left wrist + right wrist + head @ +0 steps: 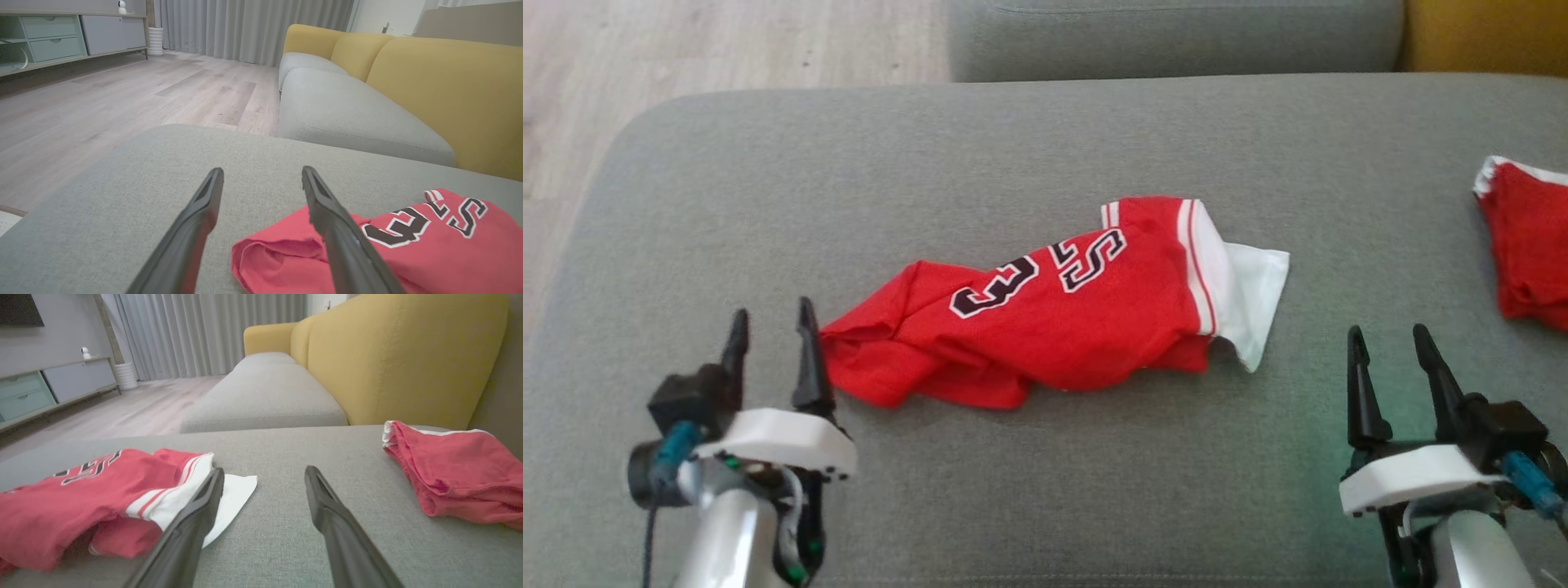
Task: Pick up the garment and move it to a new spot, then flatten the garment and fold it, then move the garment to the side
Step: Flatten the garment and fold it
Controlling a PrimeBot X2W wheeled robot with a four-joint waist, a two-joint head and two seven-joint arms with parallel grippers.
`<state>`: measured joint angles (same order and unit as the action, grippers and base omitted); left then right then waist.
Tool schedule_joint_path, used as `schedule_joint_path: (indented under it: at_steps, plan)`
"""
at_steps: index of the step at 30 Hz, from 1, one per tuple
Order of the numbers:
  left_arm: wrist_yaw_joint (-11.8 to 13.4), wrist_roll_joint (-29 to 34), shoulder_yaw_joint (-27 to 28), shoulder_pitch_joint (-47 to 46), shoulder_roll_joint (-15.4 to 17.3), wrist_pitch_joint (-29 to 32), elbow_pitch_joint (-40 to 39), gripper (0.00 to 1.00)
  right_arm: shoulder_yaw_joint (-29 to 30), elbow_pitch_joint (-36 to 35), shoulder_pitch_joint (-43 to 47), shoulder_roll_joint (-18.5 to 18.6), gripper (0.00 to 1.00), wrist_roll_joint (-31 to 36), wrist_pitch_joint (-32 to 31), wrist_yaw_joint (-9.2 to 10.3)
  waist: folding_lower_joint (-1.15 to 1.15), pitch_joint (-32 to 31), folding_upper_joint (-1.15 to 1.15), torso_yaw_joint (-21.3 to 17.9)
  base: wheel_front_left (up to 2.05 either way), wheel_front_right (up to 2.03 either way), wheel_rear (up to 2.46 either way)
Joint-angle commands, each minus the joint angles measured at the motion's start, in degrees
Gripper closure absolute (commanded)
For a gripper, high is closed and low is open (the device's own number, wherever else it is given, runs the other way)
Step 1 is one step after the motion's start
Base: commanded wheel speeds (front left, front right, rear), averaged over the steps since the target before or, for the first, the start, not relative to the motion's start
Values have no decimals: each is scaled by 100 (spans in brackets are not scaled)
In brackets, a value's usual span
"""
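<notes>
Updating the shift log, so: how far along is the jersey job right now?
Early. The red jersey lies bunched on the grey cushion, perhaps already at its new spot. Nothing is in hand: the left end effector, just beside it, and the right end effector are both open. Flattening, folding and moving it aside remain.

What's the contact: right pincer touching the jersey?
Apart. The head view shows a strip of bare cushion between the right pincer and the jersey.
</notes>
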<state>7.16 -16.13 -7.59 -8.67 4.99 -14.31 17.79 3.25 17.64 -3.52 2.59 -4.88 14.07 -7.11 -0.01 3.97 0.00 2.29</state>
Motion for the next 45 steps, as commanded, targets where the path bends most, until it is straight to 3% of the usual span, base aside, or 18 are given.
schedule_joint_path:
  at_steps: [1,10,18,29,32,33,35,45]
  plan:
    - [-31,75,122,-118,31,-69,-249,0,-70,-88,-262,29,0,133,-38,-37,1,-13,0,86,0,0,0]
    - [-300,94,-337,66,-177,-69,-627,0,381,905,-1340,29,0,1012,-571,-37,1,162,0,679,0,0,0]
    - [-266,-17,-608,105,-208,-69,-770,0,1191,2027,-2098,29,0,1684,-990,-37,1,444,0,1186,0,0,0]
    - [-119,-149,-724,40,-211,-69,-851,0,1696,3087,-2712,29,2,2014,-1131,-37,1,654,0,1248,0,0,0]
    - [-107,-145,-752,19,-211,-69,-837,0,1744,3329,-2817,29,55,1998,-1112,-37,1,650,0,1212,0,0,0]
    - [-108,-141,-755,14,-211,-69,-829,0,1739,3414,-2839,29,67,2008,-1109,-37,1,646,0,1199,0,0,0]
    - [-111,-127,-752,6,-211,-69,-815,0,1716,3591,-2891,29,100,1988,-1094,-37,1,635,0,1169,0,0,0]
    - [-158,-16,-645,62,-211,-69,-777,0,1676,3889,-3123,29,100,1773,-445,-37,1,501,0,795,0,0,0]
